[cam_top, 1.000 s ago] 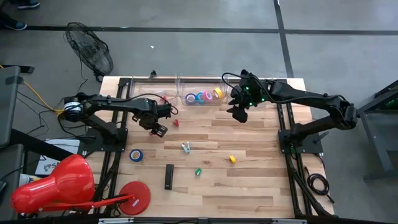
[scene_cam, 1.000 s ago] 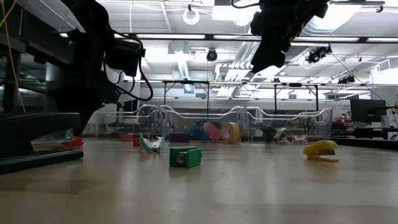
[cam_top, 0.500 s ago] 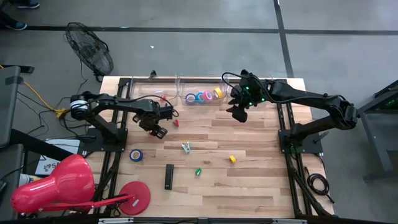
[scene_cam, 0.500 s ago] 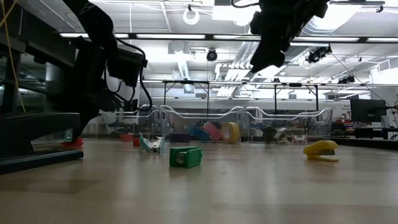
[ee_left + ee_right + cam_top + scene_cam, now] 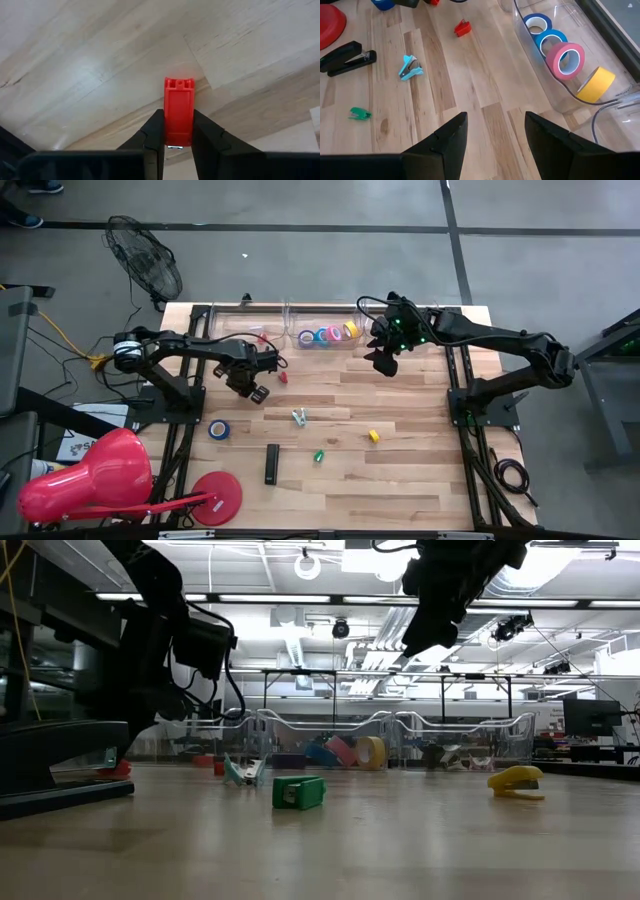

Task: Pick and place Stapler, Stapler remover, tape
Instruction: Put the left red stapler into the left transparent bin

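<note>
My left gripper (image 5: 178,131) pinches a small red stapler (image 5: 178,112) between its two dark fingers, the red body standing out forward of the tips over the pale wooden table (image 5: 90,75). From the high view, my left gripper (image 5: 257,392) sits at the table's left-rear part, and another small red piece (image 5: 283,377) lies just beside it; a blue tape roll (image 5: 218,429) lies nearer the front left, a black stapler (image 5: 272,463) toward the front, a pale blue staple remover (image 5: 300,417) near the middle, a green piece (image 5: 319,456) and a yellow piece (image 5: 374,436) to its right. My right gripper (image 5: 383,364) hangs near the rear, beside the clear tray (image 5: 292,313) that holds the tape rolls (image 5: 328,335). From the low view, the black stapler (image 5: 60,765) looms at the left, the green piece (image 5: 299,792) in the middle, the yellow piece (image 5: 517,781) at the right. In the right wrist view, my right gripper (image 5: 496,131) is spread and empty, with blue, pink and yellow tape rolls (image 5: 565,59) in the tray well ahead.
</note>
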Controlling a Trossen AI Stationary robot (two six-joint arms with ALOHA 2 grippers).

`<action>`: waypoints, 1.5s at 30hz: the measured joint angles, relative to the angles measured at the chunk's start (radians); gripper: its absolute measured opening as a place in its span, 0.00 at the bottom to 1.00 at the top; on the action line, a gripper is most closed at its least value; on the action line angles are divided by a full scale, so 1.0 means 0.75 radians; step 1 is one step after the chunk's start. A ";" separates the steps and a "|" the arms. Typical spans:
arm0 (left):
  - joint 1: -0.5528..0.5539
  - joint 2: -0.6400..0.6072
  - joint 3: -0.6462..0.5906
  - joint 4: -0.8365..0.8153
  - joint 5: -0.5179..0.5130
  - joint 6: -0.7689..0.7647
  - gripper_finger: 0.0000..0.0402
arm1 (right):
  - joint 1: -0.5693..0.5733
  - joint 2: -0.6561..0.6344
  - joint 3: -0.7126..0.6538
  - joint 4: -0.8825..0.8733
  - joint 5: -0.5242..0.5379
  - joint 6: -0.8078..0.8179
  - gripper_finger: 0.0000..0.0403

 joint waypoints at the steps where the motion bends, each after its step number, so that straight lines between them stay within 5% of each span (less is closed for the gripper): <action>1: 0.000 0.000 0.000 0.000 0.009 0.001 0.15 | 0.000 0.000 0.000 0.000 0.000 0.000 0.47; 11: 0.000 -0.005 0.184 -0.073 -0.033 0.061 0.16 | 0.000 0.001 0.000 0.000 0.000 0.001 0.47; 24: 0.073 -0.007 0.651 -0.247 -0.537 0.177 0.16 | 0.000 0.001 0.000 0.000 0.015 0.002 0.47; 37: 0.471 -0.007 0.657 -0.220 -0.502 0.258 0.16 | -0.001 0.001 0.000 0.017 0.055 0.007 0.47; 45: 0.581 0.090 0.655 -0.164 -0.437 0.295 0.16 | -0.001 0.001 0.000 0.034 0.066 0.027 0.47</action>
